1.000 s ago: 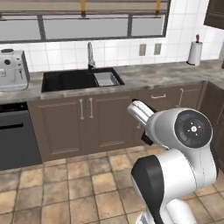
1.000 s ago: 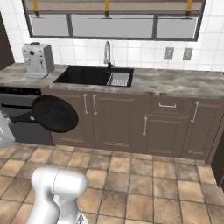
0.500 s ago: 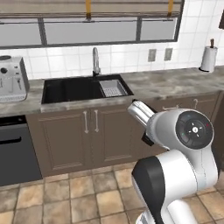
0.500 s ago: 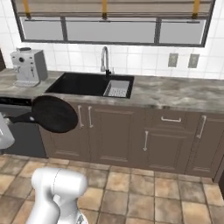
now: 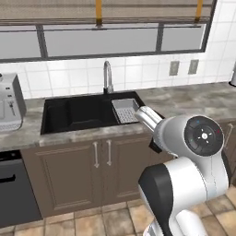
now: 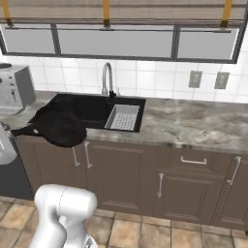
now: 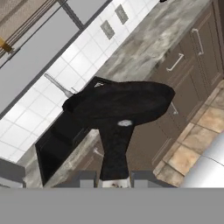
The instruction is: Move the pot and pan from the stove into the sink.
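The end effector (image 7: 113,180) is clamped on the handle of the pan (image 7: 124,103), which juts out straight ahead of it, one black round pan held in the air. In the right base view that pan (image 6: 62,128) hangs in front of the desk edge, level with the top of the cabinet doors and overlapping the near left corner of the sink (image 6: 87,107).

Going left to right past the held pan: a grey coffee machine (image 6: 14,88) stands on the desk (image 6: 193,123) beyond and left of it; one black sink basin lies just behind it; one curved chrome tap (image 6: 107,78) rises at the basin's far rim; one grey perforated strainer tray (image 6: 123,117) sits in the basin's right part. Further right the marbled desk runs on, with two wall sockets (image 6: 195,79) in the white tiles above.

Below the pan are brown cabinet doors (image 6: 121,172) with metal handles, and to their left a dark appliance front (image 5: 14,196). The pan has not reached the basin; whether it touches the desk edge cannot be told.
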